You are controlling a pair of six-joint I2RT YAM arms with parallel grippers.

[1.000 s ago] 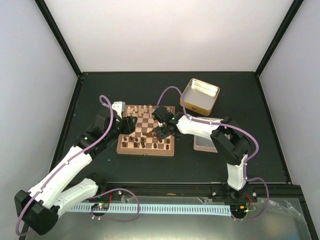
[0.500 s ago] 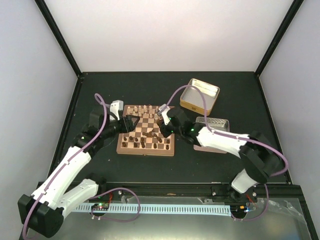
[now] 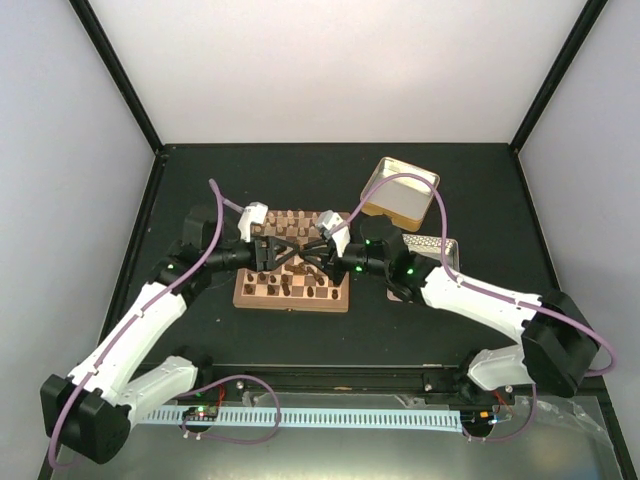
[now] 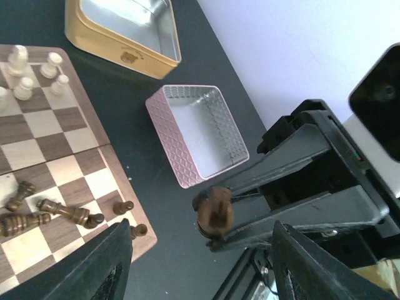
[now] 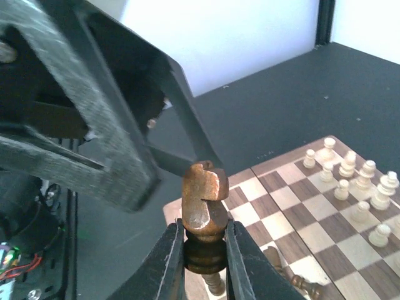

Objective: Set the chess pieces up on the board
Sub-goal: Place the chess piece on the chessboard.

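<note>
Board (image 3: 290,305) sits centre, just ahead of both arm bases. Dark chess pieces (image 3: 285,287) are mostly on its near rows. Left wrist view shows three lying flat and two pawns (image 4: 123,205) by the right edge. Above mid-board the two grippers face each other tip to tip.

Right gripper (image 5: 205,236): jaws narrow, clamped on the base of one dark knight (image 5: 203,194), upright, clear of the board.

Left gripper (image 4: 200,250): jaws wide, knight just off their tips, contact can't be told.

Cream chessmen (image 4: 25,87) are on the far rows, count unclear. Two open tins right of the board: pink tin (image 4: 172,140) nearer, gold tin (image 4: 119,53) beyond.
</note>
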